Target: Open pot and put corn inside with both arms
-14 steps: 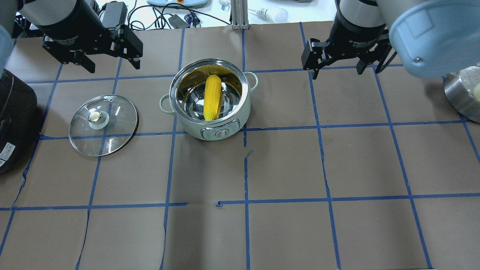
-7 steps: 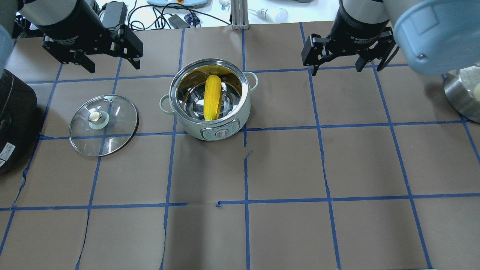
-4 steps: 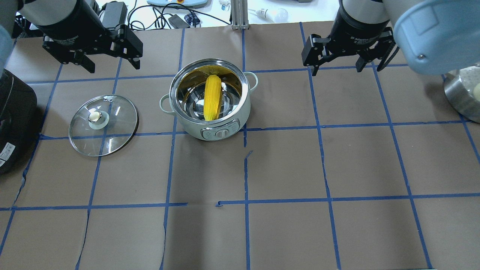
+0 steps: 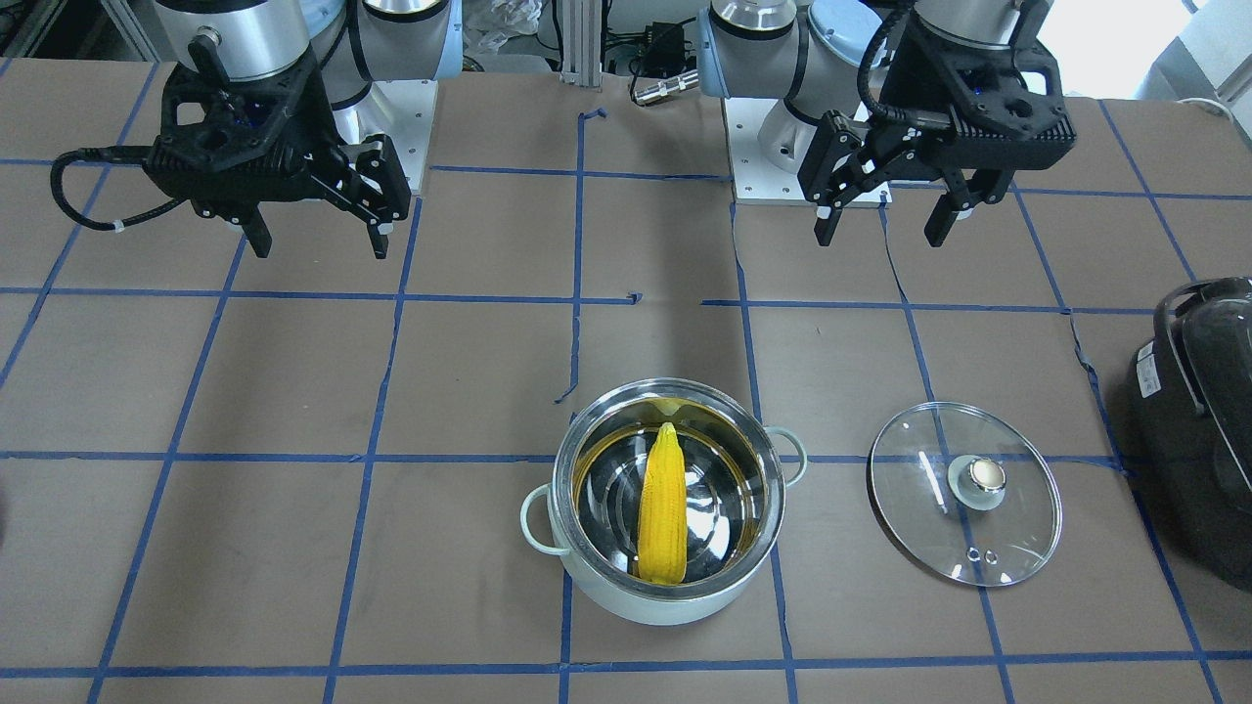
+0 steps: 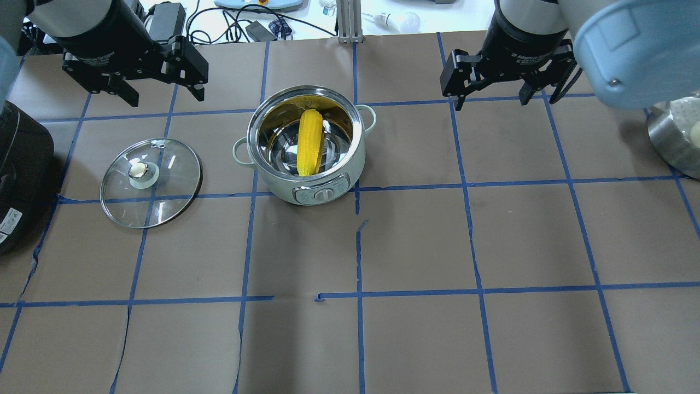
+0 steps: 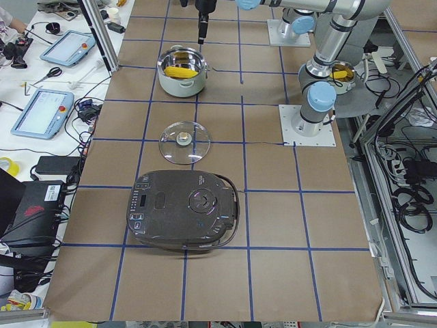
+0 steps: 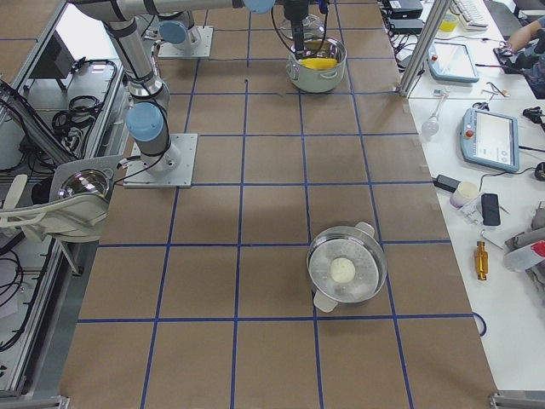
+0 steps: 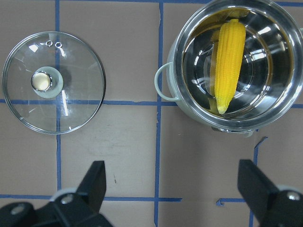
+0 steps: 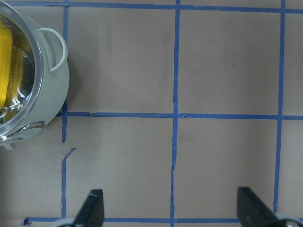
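The mint-green pot [image 5: 328, 192] stands open at the table's middle back, with the yellow corn [image 5: 310, 141] lying inside it; both also show in the front view as pot [image 4: 626, 606] and corn [image 4: 662, 513]. The glass lid [image 5: 151, 181] lies flat on the table to the pot's left, knob up. My left gripper [image 5: 164, 96] is open and empty, raised behind the lid. My right gripper [image 5: 492, 102] is open and empty, raised to the pot's right. The left wrist view shows the corn [image 8: 228, 64], the pot [image 8: 173, 61] and the lid [image 8: 53, 81] below its open fingers [image 8: 94, 182].
A large black appliance [image 5: 19, 175] stands at the table's left edge, beside the lid. A steel steamer pot [image 7: 345, 271] with a white bun in it stands at the right end, also in the overhead view [image 5: 675, 137]. Brown paper with blue tape lines covers the table.
My right gripper has drawn back slightly from the pot and then stopped. The left gripper, pot, corn and lid have not moved.
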